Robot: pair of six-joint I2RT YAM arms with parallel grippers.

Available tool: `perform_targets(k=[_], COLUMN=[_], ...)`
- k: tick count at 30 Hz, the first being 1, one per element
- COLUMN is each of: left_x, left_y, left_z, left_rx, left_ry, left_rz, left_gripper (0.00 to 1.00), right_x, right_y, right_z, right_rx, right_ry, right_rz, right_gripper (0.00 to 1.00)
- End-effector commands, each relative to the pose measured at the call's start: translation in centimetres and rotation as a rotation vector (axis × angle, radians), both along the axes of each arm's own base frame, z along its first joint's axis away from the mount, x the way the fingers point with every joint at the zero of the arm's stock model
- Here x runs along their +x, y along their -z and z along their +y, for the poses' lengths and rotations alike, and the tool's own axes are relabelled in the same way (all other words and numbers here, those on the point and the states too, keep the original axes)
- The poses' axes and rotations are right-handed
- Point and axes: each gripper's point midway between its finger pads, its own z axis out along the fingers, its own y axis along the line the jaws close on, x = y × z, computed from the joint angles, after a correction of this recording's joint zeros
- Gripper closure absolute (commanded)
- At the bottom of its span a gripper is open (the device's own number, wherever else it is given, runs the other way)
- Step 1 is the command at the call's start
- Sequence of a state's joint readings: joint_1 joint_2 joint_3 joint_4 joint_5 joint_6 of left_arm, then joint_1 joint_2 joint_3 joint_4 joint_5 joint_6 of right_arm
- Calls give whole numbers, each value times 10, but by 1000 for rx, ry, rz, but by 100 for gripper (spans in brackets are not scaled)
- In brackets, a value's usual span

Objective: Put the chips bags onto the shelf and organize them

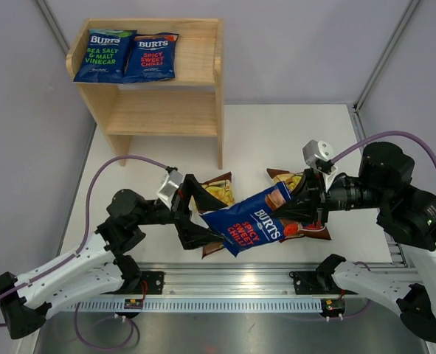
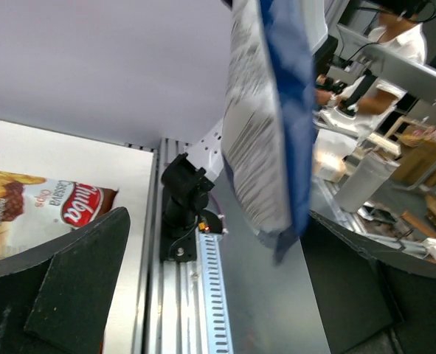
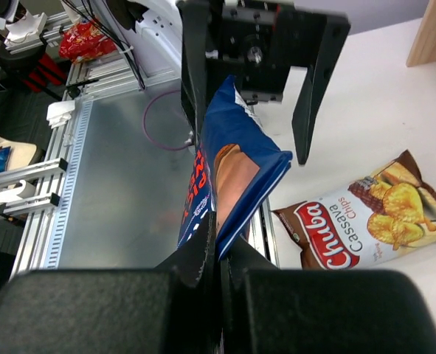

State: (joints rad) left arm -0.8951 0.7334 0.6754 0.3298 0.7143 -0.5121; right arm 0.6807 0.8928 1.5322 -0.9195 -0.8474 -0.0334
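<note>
Blue bag [image 1: 104,54]: "Burts Sea Salt & Malt Vinegar". Neighbouring bag [image 1: 151,57] and held bag [image 1: 248,225]: "Burts Spicy Sweet Chilli". Brown bag [image 3: 365,221]: "Chuba Cassava Chips".

- Shelf [image 1: 203,55], top deck: left part taken by a green-lettered blue bag [image 1: 105,55] and a red-lettered blue bag [image 1: 151,57], lying side by side. The right part is bare wood, fenced by a raised side rim.
- Shelf, lower deck: reachable from the front, walled in by the side panels.
- Table [image 1: 291,140] between shelf and my arms: open passage.
- Between my left pincer [image 1: 205,216], jaws spread wide, and my right pincer [image 1: 295,203]: a third blue bag [image 1: 251,225], clamped by the right, bars the gap.
- Underneath: left brown bag [image 1: 219,190] and right brown bag [image 1: 310,232] lie flat on the table.
</note>
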Motion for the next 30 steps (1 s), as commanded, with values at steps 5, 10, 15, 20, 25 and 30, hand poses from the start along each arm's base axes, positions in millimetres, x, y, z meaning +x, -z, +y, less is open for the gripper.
perform_targets(k=[5,10,15,20,25,30], left_x=[-21,-21,-10,-3,-6,-10], left_y=[-27,-39,-28,-16,-8,2], left_z=[13,25,18,13,11,11], left_rx=[-250,-392,-354,-316,-288,-261], left_ry=[82,24,-21,-50,-28,-9], left_rz=[14,44,113,151,167,187], left_gripper=[1,18,35,52,60,59], right_x=[16,26,29,32,40,51], right_y=[-14,-15,-14,-10,-6,-8], right_z=[13,22,28,31,33,35], right_rx=[-20,-1,-12,-39,-62,-87], right_ry=[-19,-12,-33,-46,-33,2], right_rz=[-17,-12,5,25,18,4], right_gripper=[100,100,100,100,100,100])
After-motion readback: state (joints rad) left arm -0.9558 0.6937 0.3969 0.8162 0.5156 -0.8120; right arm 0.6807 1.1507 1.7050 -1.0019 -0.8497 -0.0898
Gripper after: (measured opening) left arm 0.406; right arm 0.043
